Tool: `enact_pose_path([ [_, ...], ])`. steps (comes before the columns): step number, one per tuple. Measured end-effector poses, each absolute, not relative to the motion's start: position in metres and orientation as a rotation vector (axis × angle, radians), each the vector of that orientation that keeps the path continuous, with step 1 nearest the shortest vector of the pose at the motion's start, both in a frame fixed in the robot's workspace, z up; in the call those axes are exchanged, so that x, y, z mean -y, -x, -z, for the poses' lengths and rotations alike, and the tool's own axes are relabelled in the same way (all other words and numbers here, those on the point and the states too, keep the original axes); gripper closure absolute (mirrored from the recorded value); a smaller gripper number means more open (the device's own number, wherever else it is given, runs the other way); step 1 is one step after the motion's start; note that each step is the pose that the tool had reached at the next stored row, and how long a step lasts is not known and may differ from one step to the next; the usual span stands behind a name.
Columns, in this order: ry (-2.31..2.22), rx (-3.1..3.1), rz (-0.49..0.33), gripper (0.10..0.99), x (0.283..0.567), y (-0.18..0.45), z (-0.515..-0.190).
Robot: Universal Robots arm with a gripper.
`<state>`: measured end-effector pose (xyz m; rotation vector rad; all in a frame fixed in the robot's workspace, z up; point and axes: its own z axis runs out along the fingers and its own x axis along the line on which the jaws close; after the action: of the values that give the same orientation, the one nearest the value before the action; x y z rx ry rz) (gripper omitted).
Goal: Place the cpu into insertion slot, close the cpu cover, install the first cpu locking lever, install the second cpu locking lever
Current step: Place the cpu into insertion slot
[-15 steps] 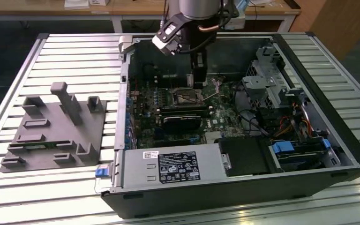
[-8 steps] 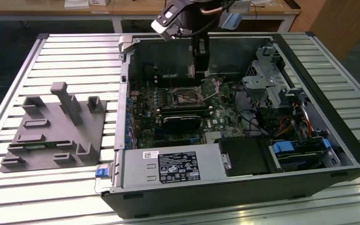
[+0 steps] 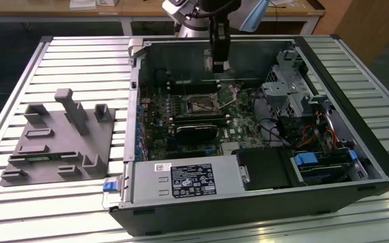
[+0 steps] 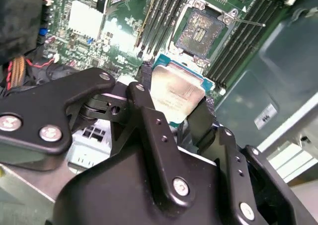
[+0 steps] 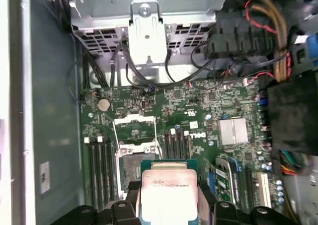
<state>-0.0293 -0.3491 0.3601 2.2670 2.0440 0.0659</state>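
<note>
First step in hand; my tool (image 4: 175, 105) clamps the cpu (image 5: 168, 191) near the bare slot (image 4: 200, 32); seating it needs square alignment, I judge.

An open computer case (image 3: 262, 207) is lying on the slatted metal surface (image 3: 79, 55), its labelled power supply (image 3: 184, 181) sitting at the near side. A grey plastic fixture (image 3: 52, 147) is resting at the exterior view's left, just beside the case.

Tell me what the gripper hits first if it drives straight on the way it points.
Probably the motherboard, at or just beside the open insertion slot. The gripper, shut on the cpu, points at the board with the slot just ahead. Depth is unclear.
</note>
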Motion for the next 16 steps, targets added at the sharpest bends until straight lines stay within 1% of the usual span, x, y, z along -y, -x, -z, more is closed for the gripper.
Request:
enact_pose_path([
  [9,-2.267,-2.044,-0.066,0.545,0.349,0.029,-0.401],
  [16,-2.267,-2.044,-0.067,0.545,0.349,0.029,-0.394],
])
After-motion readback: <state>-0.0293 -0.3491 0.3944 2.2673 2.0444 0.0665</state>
